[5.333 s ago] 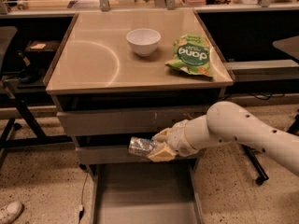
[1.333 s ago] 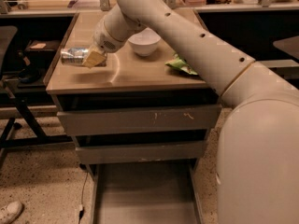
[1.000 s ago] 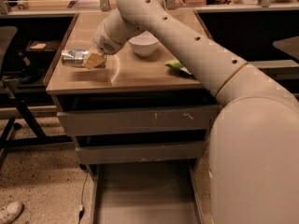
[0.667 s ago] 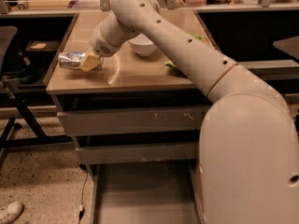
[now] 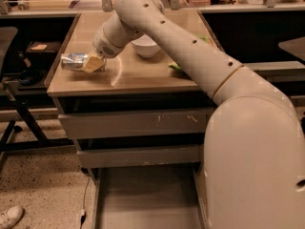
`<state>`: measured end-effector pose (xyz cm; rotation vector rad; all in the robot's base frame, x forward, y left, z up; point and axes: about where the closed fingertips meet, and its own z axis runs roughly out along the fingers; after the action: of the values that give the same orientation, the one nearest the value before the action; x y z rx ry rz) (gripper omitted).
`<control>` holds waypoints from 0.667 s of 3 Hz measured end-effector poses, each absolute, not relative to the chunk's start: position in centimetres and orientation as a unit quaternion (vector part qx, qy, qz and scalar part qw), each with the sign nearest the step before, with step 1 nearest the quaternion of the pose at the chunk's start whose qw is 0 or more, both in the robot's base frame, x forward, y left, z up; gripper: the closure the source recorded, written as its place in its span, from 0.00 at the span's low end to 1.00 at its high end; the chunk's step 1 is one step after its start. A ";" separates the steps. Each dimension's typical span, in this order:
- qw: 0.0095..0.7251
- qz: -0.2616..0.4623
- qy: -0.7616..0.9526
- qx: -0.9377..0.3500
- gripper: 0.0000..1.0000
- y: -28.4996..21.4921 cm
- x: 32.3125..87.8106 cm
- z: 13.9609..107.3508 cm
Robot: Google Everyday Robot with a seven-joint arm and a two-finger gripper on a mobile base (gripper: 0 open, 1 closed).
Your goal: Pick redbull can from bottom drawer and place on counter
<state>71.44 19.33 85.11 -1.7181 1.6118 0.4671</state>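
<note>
My gripper (image 5: 90, 63) is over the left part of the counter (image 5: 138, 75), near its front left corner. It is opening to let go of the redbull can (image 5: 72, 61), a silvery can lying sideways that sticks out to the left of the fingers, low over or on the counter top. The bottom drawer (image 5: 147, 199) stands pulled open below, its grey floor bare where it shows. My arm crosses the counter from the right and fills the right side of the view.
A white bowl (image 5: 145, 46) sits on the counter behind the arm. A bit of the green snack bag (image 5: 175, 67) shows under the arm. The two upper drawers (image 5: 138, 123) are closed. A chair base stands at left, a shoe (image 5: 9, 217) at bottom left.
The arm lifted the can out of the bottom drawer onto the counter. In the last second the gripper with the can moved a little left and forward, toward the counter's front left corner.
</note>
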 end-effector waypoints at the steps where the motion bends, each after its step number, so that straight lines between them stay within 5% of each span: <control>1: 0.362 0.181 0.626 -0.667 0.36 19.3 71.4 85.1; 2: 0.362 0.181 0.626 -0.667 0.13 19.3 71.4 85.1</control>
<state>71.44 19.34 85.10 -1.7182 1.6118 0.4672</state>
